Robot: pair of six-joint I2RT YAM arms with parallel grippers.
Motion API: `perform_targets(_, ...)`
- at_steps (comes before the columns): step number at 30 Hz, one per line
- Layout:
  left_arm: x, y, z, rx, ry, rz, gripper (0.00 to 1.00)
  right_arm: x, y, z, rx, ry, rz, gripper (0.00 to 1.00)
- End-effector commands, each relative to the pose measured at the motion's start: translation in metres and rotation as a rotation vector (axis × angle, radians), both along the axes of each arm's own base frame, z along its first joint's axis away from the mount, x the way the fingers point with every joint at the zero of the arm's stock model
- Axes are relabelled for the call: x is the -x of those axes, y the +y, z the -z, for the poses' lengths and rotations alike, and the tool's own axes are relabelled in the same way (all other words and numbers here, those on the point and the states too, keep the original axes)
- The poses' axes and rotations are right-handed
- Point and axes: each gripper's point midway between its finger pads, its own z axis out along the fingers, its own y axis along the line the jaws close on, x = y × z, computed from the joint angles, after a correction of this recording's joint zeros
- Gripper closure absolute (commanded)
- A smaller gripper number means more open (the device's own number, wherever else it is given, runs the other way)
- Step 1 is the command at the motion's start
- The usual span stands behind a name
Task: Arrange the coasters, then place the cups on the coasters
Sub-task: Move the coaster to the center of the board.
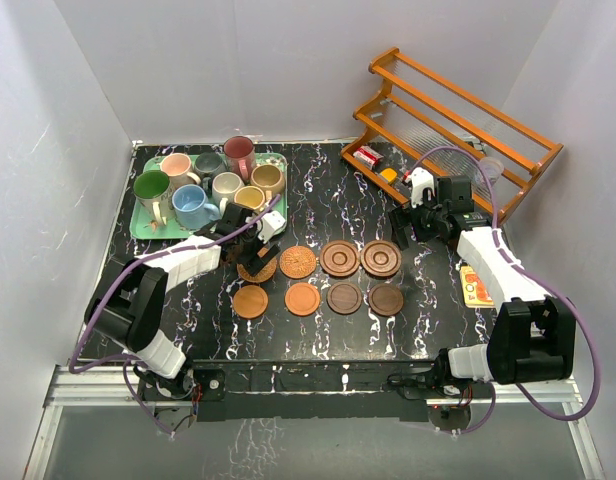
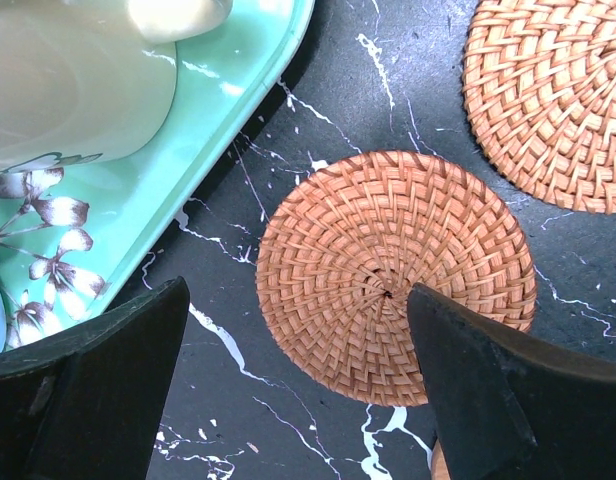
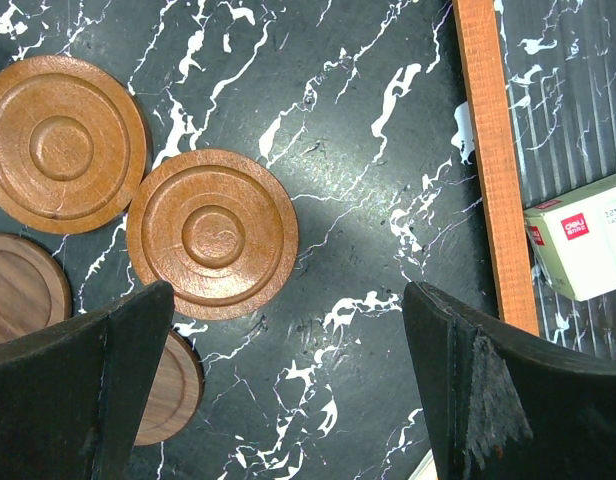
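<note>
On the tray [image 1: 148, 229] stand eight cups [image 1: 193, 207]; eight coasters [image 1: 302, 298] lie beside; left claw [image 2: 298, 300] and right claw [image 3: 288, 295] spread.

Plain white panel walls [image 1: 238, 70] enclose a black marble-patterned bench [image 1: 318, 180] veined with white on three sides. An orange-brown wooden slatted rack [image 1: 453, 120] leans in the far right corner. A silver metal rail [image 1: 318, 385] runs along the near edge. The light is soft and even.
</note>
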Motion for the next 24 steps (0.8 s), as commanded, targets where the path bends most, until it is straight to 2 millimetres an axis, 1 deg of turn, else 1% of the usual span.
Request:
perform_targets(1,0.035,0.003,0.016,0.002,0.143,0.027,0.09,-0.008,-0.002,-0.004,0.0,-0.037,-0.003,0.02)
perform_targets(4,0.03,-0.003,0.007,0.032,0.125,0.034,0.07,-0.008,-0.004,0.0,0.005,-0.027,0.002,0.01)
perform_targets(8,0.025,-0.008,-0.008,0.069,0.083,0.026,0.02,-0.008,-0.005,0.002,-0.005,-0.02,-0.002,0.02)
perform_targets(13,0.019,-0.01,-0.03,0.104,0.017,0.009,0.01,-0.006,-0.006,0.002,-0.019,-0.014,-0.014,0.02)
perform_targets(15,0.016,-0.009,-0.035,0.102,-0.005,-0.001,0.01,-0.006,-0.007,0.002,-0.026,-0.012,-0.016,0.02)
perform_targets(18,0.017,-0.008,-0.034,0.1,-0.004,0.0,0.01,-0.005,-0.005,0.003,-0.033,-0.007,-0.025,0.02)
perform_targets(24,0.019,-0.005,-0.019,0.064,0.026,0.022,0.01,-0.004,-0.004,0.004,-0.04,-0.004,-0.034,0.02)
